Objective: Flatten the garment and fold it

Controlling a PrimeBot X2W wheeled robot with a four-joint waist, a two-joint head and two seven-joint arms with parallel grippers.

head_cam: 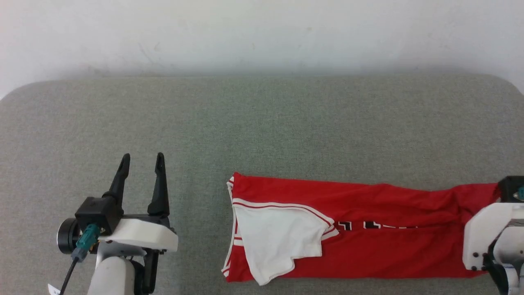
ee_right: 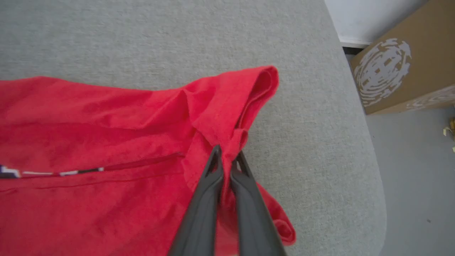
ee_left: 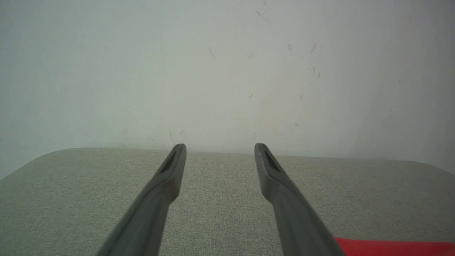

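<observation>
1 red jersey [head_cam: 368,213], R claw [ee_right: 227,156] pinching its bunched end; L claw [head_cam: 142,162] spread, well left of it. 1 cardboard box [ee_right: 401,74] beyond R claw.

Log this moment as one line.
garment: long wrinkled strip on grey table | right gripper: shut on garment's end | left gripper: open, off the garment

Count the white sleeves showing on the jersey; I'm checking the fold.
1. The white sleeve lies on top of the jersey near its left end. A second may be hidden under the cloth.
</observation>
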